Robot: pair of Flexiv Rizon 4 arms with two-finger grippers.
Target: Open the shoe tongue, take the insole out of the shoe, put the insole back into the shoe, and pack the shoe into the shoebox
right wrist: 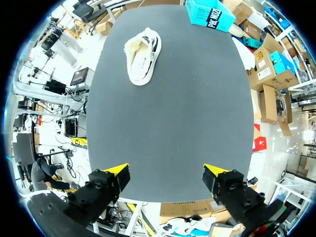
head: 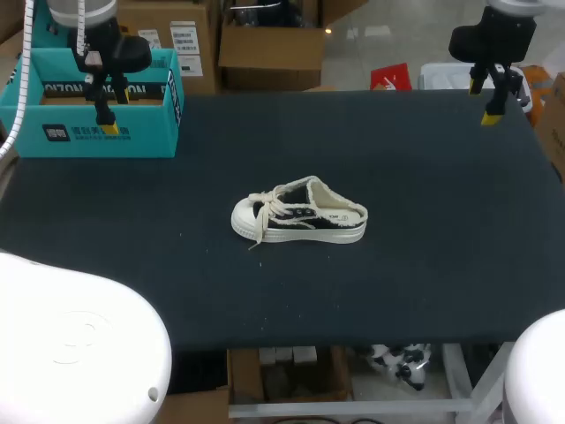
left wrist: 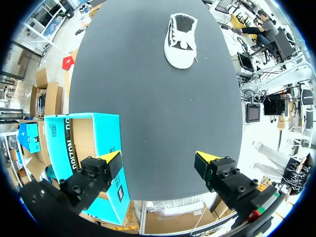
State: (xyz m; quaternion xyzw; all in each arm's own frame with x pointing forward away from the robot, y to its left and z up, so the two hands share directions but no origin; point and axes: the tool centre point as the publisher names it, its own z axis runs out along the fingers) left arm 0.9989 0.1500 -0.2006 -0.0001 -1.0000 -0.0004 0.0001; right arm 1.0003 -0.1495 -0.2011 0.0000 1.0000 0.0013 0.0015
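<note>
A black and cream shoe (head: 300, 213) lies on its sole in the middle of the dark table (head: 406, 283), toe to the left, laces loose. An open teal shoebox (head: 101, 102) stands at the back left corner. My left gripper (head: 108, 110) hangs open above the box's front wall. My right gripper (head: 487, 99) hangs open over the back right corner. From the left wrist the shoe (left wrist: 180, 39) lies far ahead of the left gripper (left wrist: 159, 164) and the shoebox (left wrist: 89, 148) is beside one finger. From the right wrist the shoe (right wrist: 142, 54) and the shoebox (right wrist: 212, 14) lie far ahead of the right gripper (right wrist: 167, 176).
Bare dark table surface surrounds the shoe on every side. The table's front edge (head: 353, 343) runs close to my arms' white housings.
</note>
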